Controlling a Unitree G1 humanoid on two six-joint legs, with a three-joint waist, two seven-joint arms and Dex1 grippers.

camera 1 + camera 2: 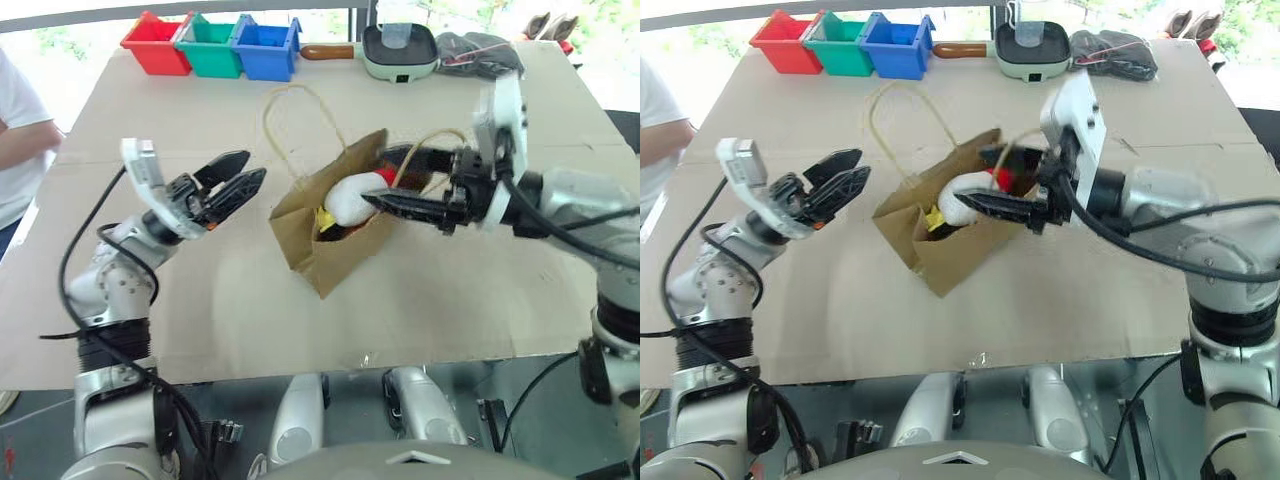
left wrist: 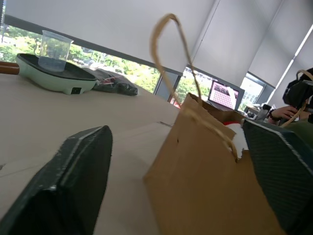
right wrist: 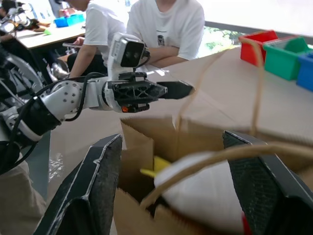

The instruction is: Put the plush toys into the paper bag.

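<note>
Person: a white sleeve and forearm (image 1: 22,130) at the far left edge, beside the table.
Left gripper: (image 1: 243,181) left of centre, just left of the bag. Fingers part-way spread, a clear gap between the tips, nothing between them. Tips near the bag's left side, apart from it. In the left wrist view both fingers stand wide, the bag's wall in the gap beyond them.
Bins: red (image 1: 155,45), green (image 1: 212,46) and blue (image 1: 266,48), side by side at upper left of the table.
Table: tan top (image 1: 180,300), running across the frame.
Bag: brown paper bag (image 1: 335,255) at centre, standing at an angle with its mouth facing up. One loop handle (image 1: 290,100) arches over the tabletop on its far side, the other (image 1: 425,150) arches across the right gripper's fingers.
White toy: (image 1: 350,198) in the bag's mouth, its red end towards the right gripper, a yellow bit low at the bag's left side. Something dark sits under it in the bag; cannot tell what.
Right gripper: (image 1: 385,178) right of centre, pointing left into the bag's mouth. Fingers apart, one above the toy's red end, one below it. The right wrist view shows the toy lying between the spread fingers; whether either finger touches it, cannot tell.
Pan: pale green, dark inside (image 1: 400,55), at upper centre-right, a clear cup (image 1: 395,35) standing in it.
Dark bundle: (image 1: 480,52) just right of the pan.
</note>
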